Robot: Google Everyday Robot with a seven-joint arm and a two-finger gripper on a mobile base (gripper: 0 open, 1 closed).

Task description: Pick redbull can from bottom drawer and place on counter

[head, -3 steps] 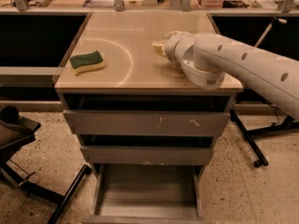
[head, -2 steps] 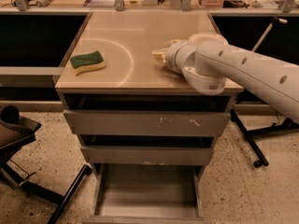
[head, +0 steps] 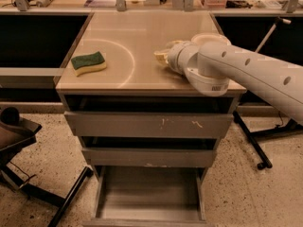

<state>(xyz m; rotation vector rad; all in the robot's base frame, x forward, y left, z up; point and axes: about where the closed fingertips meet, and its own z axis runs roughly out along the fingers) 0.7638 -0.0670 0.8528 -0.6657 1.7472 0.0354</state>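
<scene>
My gripper (head: 162, 56) is over the right part of the beige counter (head: 142, 32), low above its surface, at the end of the white arm (head: 246, 70) that reaches in from the right. The arm's wrist hides what is around and behind the gripper. No redbull can shows anywhere in view. The bottom drawer (head: 149, 193) is pulled open at the foot of the cabinet and its grey floor is bare. The two wider drawers (head: 147, 125) above it are shut.
A green-and-yellow sponge (head: 88, 63) lies on the counter's left part, inside the pale arc. A black stand (head: 19, 141) with legs sits on the floor at the left. A black wheeled stand leg (head: 258, 148) is at the right. Cluttered shelves run along the back.
The arm's wrist has sunk and come a little toward the counter's front edge, and the gripper has dropped slightly with it. The sponge and drawers have not moved.
</scene>
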